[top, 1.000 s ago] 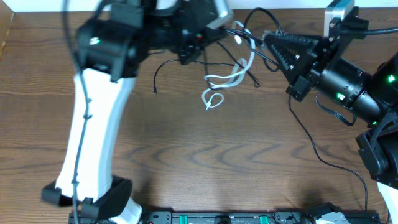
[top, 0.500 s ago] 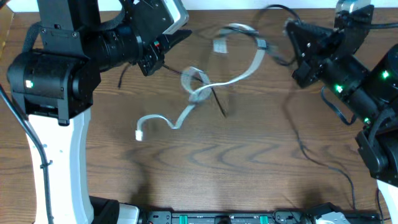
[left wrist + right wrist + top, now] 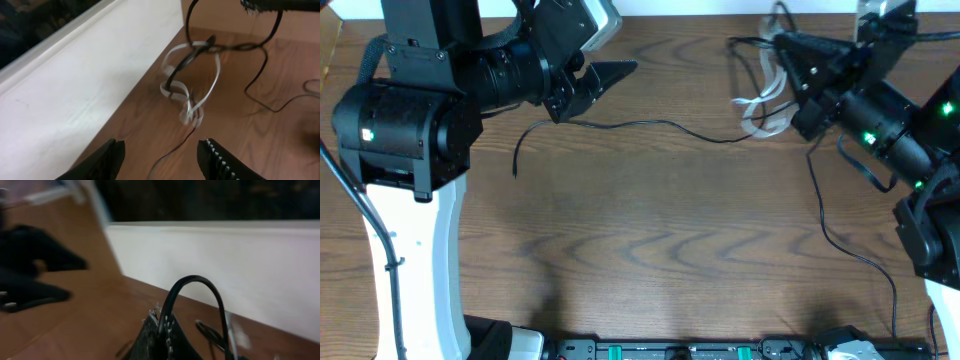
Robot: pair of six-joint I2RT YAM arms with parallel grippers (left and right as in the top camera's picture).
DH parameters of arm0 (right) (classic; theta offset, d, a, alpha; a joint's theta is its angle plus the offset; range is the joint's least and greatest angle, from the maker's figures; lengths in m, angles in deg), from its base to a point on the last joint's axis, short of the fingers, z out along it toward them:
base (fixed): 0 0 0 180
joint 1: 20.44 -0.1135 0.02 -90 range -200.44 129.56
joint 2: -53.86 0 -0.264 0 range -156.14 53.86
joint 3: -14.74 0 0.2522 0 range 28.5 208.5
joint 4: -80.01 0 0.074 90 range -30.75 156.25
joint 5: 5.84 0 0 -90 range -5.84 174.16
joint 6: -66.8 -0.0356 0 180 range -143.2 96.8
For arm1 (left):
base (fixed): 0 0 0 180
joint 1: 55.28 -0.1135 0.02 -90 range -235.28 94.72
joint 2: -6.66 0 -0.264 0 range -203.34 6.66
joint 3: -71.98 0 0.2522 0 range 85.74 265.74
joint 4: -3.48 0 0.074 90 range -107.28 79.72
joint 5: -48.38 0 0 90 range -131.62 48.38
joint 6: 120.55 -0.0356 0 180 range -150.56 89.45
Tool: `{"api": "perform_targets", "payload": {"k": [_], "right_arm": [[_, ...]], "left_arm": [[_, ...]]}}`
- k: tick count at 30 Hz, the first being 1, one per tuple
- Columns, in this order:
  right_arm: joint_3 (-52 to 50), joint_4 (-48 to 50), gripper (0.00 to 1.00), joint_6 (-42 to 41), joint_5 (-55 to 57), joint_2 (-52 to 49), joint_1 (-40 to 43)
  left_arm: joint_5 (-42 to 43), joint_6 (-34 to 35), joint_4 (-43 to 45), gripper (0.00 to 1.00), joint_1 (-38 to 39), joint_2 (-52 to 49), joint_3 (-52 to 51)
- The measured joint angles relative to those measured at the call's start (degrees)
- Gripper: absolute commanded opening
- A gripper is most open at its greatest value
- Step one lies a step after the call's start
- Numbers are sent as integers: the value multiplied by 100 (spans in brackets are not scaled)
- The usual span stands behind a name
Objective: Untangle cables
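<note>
Left claw (image 3: 615,82): upper left of the overhead frame, jaws apart and holding nothing; in its wrist view a thin black strand runs along the desk (image 3: 650,240) below the gap, ungripped
Right claw (image 3: 788,48): upper right of the overhead frame, jaws closed; in its wrist view a black loop (image 3: 192,282) arches up from the tips, apparently pinched there
Black cable (image 3: 640,124): drawn out in a long, nearly straight run across the upper middle of the desk; its free end hooks downward at centre left, its other end enters the bunch at the right claw
White cable (image 3: 760,105): gathered in flat coils at upper right, just beside the right claw, crossing and touching black strands
Done, as judged: most of one black cable lies clear of the white coils
Left, as judged: the right end of that cable is not yet free; the white coils and the black strands around them are interlaced; no cable lies wholly apart from the others
Progress, as judged: about midway
Not resolved: how many black cables share the bunch, and where the plugs lie
</note>
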Motion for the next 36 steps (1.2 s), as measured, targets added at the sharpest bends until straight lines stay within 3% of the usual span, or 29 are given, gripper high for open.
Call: {"api": "perform_targets", "payload": {"k": [5, 13, 20, 26, 36], "right_arm": [[0, 549, 1, -109, -310, 0, -258], [0, 699, 1, -4, 50, -203, -258], [-11, 1659, 1, 63, 337, -772, -256], [-11, 2140, 1, 46, 573, -754, -256], [-9, 2400, 1, -66, 787, -754, -258]], "left_arm": [[616, 387, 0, 44, 15, -31, 0], [857, 1132, -138, 43, 625, -170, 0], [-289, 1781, -79, 37, 1569, -378, 0], [-772, 2529, 216, 35, 1620, -907, 0], [-1145, 2841, 651, 35, 1766, -1296, 0]]}}
